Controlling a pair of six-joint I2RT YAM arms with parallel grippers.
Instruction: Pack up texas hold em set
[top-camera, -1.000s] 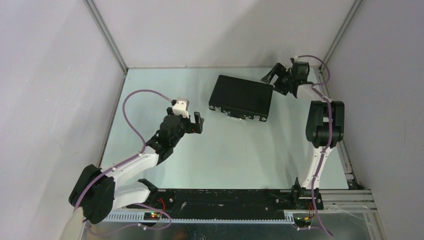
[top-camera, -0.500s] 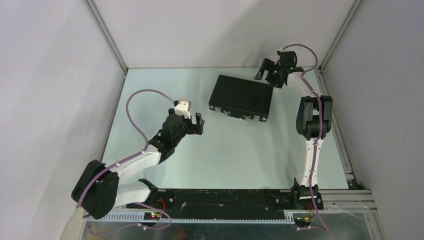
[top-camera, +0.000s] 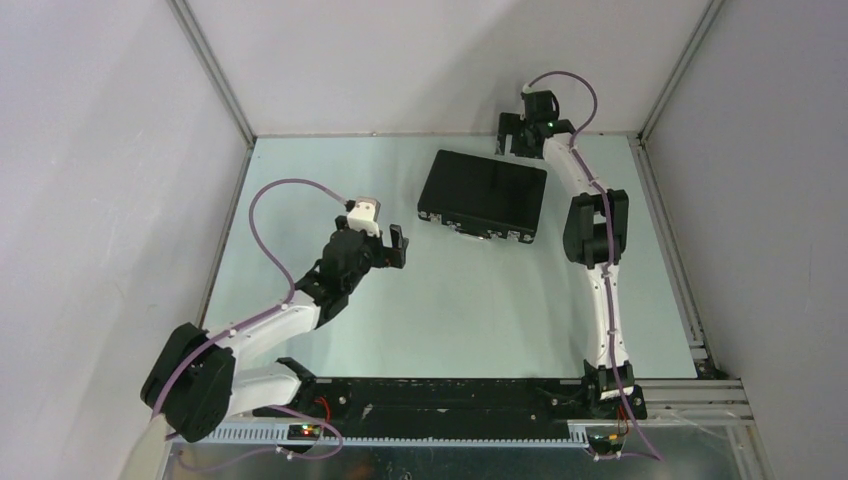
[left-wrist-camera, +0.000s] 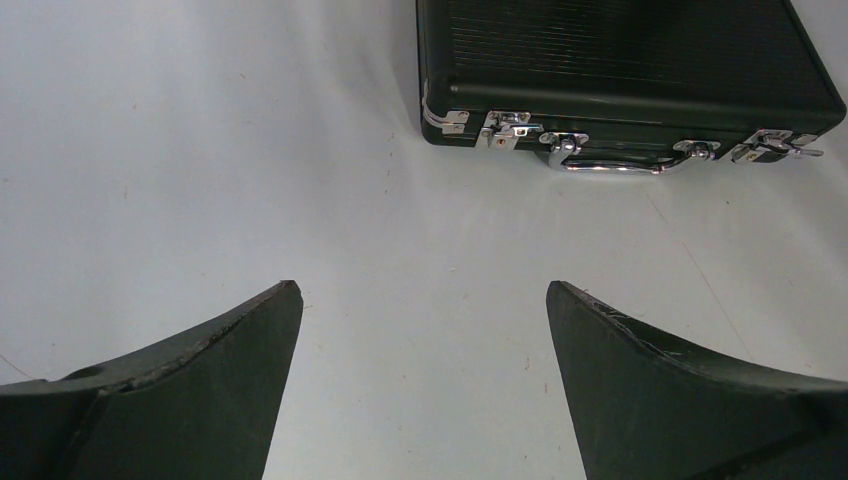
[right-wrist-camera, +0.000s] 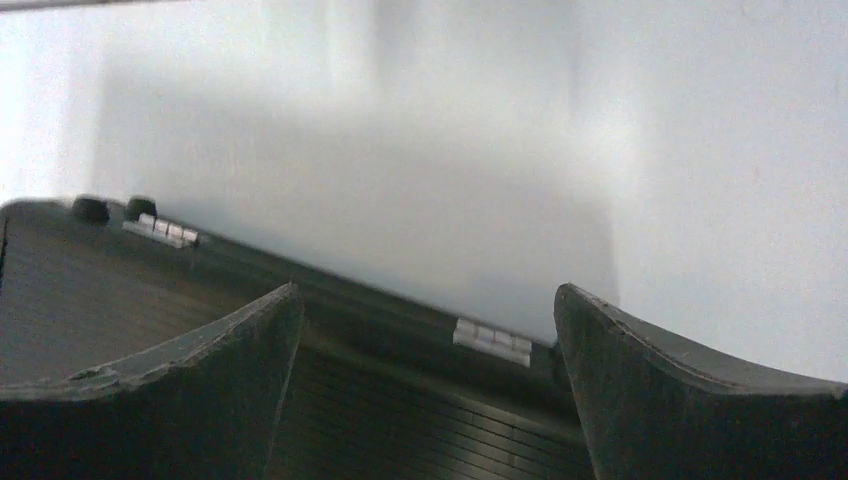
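The black briefcase (top-camera: 483, 193) lies closed and flat on the table, far of the middle. Its silver latches and handle (left-wrist-camera: 625, 158) face my left gripper; the case (left-wrist-camera: 620, 60) fills the top right of the left wrist view. My left gripper (top-camera: 393, 245) is open and empty, a short way near-left of the case (left-wrist-camera: 420, 300). My right gripper (top-camera: 512, 135) is open and empty above the case's far hinge edge; the case's ribbed lid (right-wrist-camera: 120, 300) and silver hinges (right-wrist-camera: 492, 341) show between its fingers (right-wrist-camera: 425, 300). Chips, cards, dice and tokens are hidden.
The table (top-camera: 450, 300) is pale and walled by white panels with metal frame rails (top-camera: 215, 80). A black base rail (top-camera: 450, 395) with the arm mounts runs along the near edge. Purple cables loop off both arms.
My right arm has swung left along the far wall, from beyond the case's far right corner to above its far edge. The left arm and the case have stayed put.
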